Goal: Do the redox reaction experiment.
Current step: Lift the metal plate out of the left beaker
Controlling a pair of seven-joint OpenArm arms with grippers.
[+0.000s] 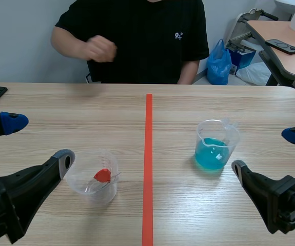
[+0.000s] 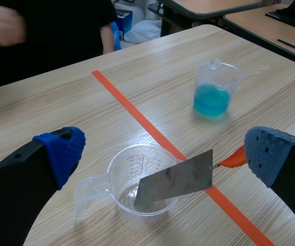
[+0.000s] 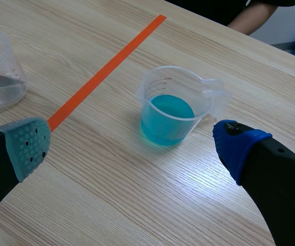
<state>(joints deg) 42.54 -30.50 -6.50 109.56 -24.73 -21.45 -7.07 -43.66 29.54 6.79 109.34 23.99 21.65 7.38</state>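
Scene view: the left gripper (image 1: 38,141) is spread wide and holds nothing, with the clear cup (image 1: 92,177) just beside its near finger. The plate (image 1: 100,183) with its red tab (image 1: 102,175) sits in that cup. The right gripper (image 1: 268,151) is also wide open and empty, with the blue cup (image 1: 216,146) near it, across the tape (image 1: 148,169) from the clear cup. A person (image 1: 137,36) sits at the far edge, hand (image 1: 100,49) raised off the table.

Left wrist view: the plate (image 2: 175,179) leans in the clear cup (image 2: 117,164), its upper end over the rim and the tab (image 2: 232,159) close to one pad. No contact seen.

Right wrist view: the blue cup (image 3: 173,110) stands upright ahead of the open fingers, part full of blue liquid, untouched.

Judgement: opening step, nothing gripped yet. Plate and liquid must meet, probably by the left gripper closing on the plate's raised end and carrying it over the tape into the blue cup. The edge is thin, so the pinch must be squared up, or the light cup may tip.
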